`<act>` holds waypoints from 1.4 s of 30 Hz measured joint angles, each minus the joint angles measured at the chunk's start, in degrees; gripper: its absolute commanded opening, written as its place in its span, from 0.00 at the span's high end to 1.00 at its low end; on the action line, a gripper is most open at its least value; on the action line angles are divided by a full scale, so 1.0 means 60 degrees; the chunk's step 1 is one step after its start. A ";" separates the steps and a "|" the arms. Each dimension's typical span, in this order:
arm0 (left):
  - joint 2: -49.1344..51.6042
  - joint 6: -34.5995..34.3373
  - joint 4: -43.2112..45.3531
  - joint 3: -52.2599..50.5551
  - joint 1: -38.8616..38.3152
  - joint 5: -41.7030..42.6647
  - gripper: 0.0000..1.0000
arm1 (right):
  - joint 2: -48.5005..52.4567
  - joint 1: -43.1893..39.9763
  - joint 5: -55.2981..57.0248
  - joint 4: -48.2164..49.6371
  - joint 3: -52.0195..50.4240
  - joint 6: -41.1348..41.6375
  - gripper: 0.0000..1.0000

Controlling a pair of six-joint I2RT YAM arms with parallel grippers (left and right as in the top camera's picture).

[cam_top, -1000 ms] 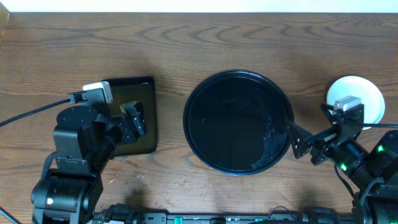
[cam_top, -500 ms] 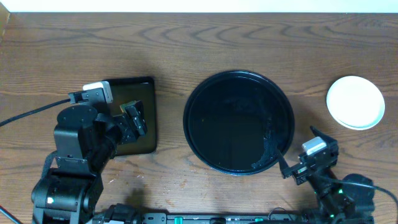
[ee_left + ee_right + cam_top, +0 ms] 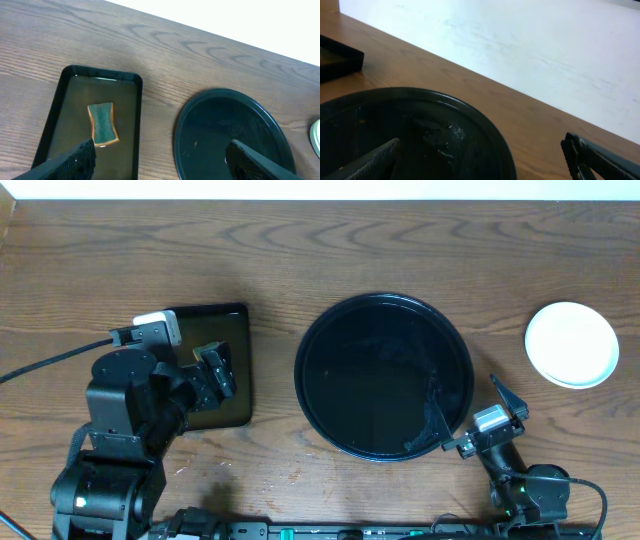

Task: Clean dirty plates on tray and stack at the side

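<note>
You see the plates [image 3: 571, 344] as one pale round pile on the wood tabletop [image 3: 300, 250]. They are at the far right, well apart from the round black tray [image 3: 380, 370]. Your right gripper [image 3: 481, 142] hangs at the near right rim of this tray, fingers spread wide, grasping nothing. Your left gripper [image 3: 161, 146] is spread too and empty, above the rectangular tray [image 3: 75, 105] where a sponge [image 3: 103, 123] lies.
</note>
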 measured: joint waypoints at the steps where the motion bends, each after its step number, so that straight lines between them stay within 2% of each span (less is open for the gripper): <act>1: 0.0000 0.0000 0.0000 0.0000 0.0000 0.0000 0.16 | 0.0000 0.0000 0.0000 -0.0022 0.0000 0.0000 0.01; 31: -0.0080 0.0018 -0.0175 -0.0022 0.0000 -0.0211 0.16 | 0.0000 0.0000 0.0000 -0.0131 -0.0004 0.0000 0.01; 35: -0.0903 0.0044 0.1694 -0.1086 0.0011 -0.0423 0.16 | 0.0000 0.0000 0.0000 -0.0138 -0.0004 0.0000 0.01; 40: -0.2590 0.0033 0.5111 -0.3741 0.0350 -0.0557 0.16 | 0.0000 0.0000 -0.0004 -0.0146 -0.0004 0.0000 0.01; 42: -0.3366 0.0007 0.5850 -0.4794 0.0572 -0.0579 0.16 | 0.0000 0.0000 0.0000 -0.0146 -0.0004 0.0000 0.01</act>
